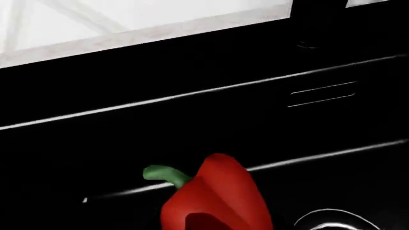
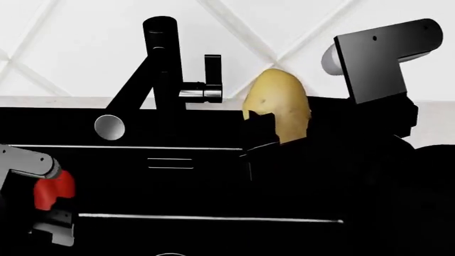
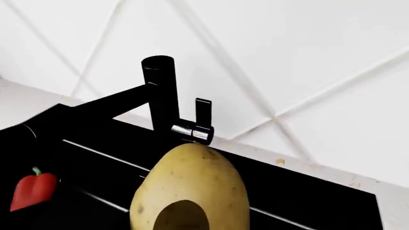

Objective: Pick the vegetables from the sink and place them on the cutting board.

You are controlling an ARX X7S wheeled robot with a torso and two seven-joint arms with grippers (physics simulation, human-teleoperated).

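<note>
The potato [image 2: 278,104] is being held upright by the right gripper [image 2: 265,140], closed on its lower end, raised above the sink [image 2: 213,181] just beside the faucet [image 2: 162,69]. The bell pepper [image 2: 54,193] is being gripped by the left gripper [image 2: 51,208], clamped around it, raised well clear of the sink floor, near the drain [image 1: 335,220].

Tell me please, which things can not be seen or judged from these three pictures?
- Cutting board: in no view.
- Left gripper fingers: black against the black sink; the left wrist view shows only the bell pepper, its lower part cut by the frame edge.
- Right gripper fingers: dark against the sink in the head view; the potato hides their contact.
- Drain: cut by the left wrist frame edge.
- Sink floor: too dark everywhere.
</note>
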